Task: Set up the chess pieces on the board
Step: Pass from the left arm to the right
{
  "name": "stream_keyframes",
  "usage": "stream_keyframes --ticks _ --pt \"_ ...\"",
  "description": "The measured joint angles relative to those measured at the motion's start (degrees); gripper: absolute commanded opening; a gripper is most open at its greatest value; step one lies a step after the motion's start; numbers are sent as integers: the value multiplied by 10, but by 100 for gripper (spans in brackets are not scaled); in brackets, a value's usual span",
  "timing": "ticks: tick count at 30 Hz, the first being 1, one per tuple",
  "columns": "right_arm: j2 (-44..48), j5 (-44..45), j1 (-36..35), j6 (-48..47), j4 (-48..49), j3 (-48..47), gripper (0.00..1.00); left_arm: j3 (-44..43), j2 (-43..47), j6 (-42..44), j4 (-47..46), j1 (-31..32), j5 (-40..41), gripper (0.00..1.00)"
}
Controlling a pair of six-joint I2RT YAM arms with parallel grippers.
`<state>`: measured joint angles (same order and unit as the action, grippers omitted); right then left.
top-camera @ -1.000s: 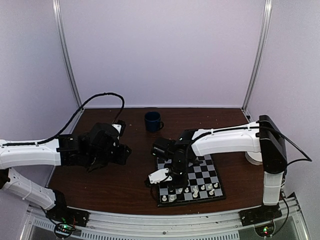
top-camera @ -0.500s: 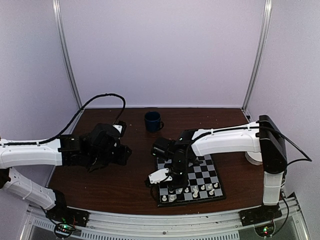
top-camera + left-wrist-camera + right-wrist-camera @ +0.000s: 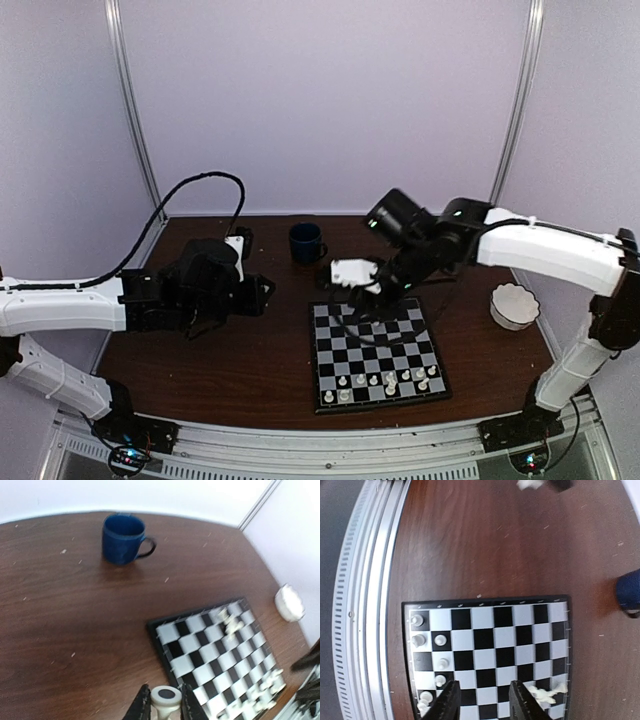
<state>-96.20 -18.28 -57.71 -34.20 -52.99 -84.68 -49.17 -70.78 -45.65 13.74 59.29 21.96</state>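
Left claw (image 3: 165, 705) pinches a piece (image 3: 166, 696) upright, ready to hand it to the right claw. Right claw (image 3: 482, 700) hangs spread and empty over the board's 12 o'clock edge, beside a toppled piece (image 3: 544, 694); its next pick is probably the left claw's piece. Set pieces (image 3: 390, 380) line the 6 o'clock edge.
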Motion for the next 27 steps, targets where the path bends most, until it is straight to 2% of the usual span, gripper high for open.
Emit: stream_keyframes --ticks 4,7,13,17,24,27 --pt "125 -63 87 74 70 21 42 -1 -2 -17 -97 0 0 18" --pt "147 -117 124 140 111 16 44 -12 -19 -32 -171 0 -5 18" --pt "90 -223 131 261 168 16 49 -21 -61 -66 -325 0 -38 18" --pt "55 -279 131 329 201 16 52 -21 -78 -82 -396 1 -65 19" --pt "29 -340 133 405 250 -9 51 -21 -90 -96 -449 10 -90 19" --pt "26 -358 134 428 275 -15 45 -21 -95 -99 -460 12 -96 18"
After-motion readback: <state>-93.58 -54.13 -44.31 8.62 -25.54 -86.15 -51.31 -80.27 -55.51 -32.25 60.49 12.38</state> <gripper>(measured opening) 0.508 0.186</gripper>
